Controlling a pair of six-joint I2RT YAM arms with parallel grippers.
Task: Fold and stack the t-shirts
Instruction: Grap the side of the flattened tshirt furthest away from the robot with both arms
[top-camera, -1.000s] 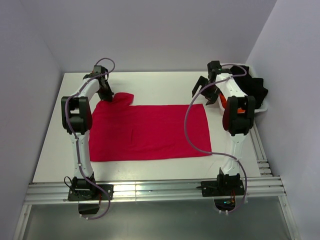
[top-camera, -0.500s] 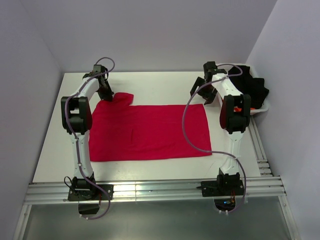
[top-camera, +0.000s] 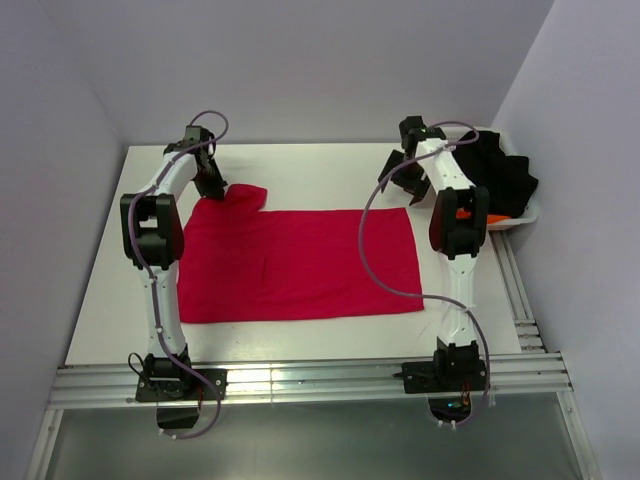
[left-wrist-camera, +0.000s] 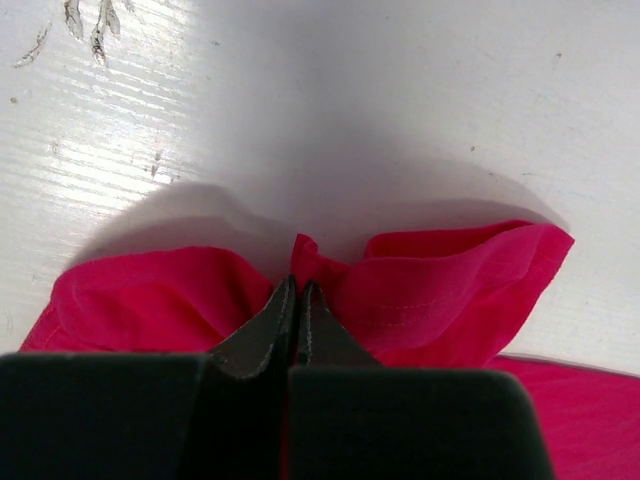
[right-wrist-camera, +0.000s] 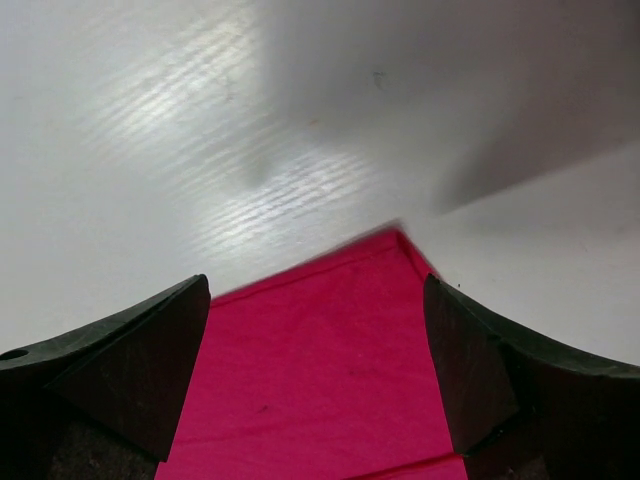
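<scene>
Left arm (top-camera: 160, 215) reached far forward along left side, elbow raised, wrist pitched down. Left gripper (left-wrist-camera: 297, 300) sat low, jaws pressed together, nipping fold of red t-shirt (left-wrist-camera: 430, 290). Right arm (top-camera: 455, 215) stretched forward, wrist angled inward and down. Right gripper (right-wrist-camera: 315, 350) hovered, fingers (right-wrist-camera: 130, 370) spread wide apart.

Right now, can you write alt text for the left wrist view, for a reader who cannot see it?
The left gripper is shut on a bunched fold of the red shirt. The cloth puffs out on both sides of it, and the white table lies beyond.
</scene>
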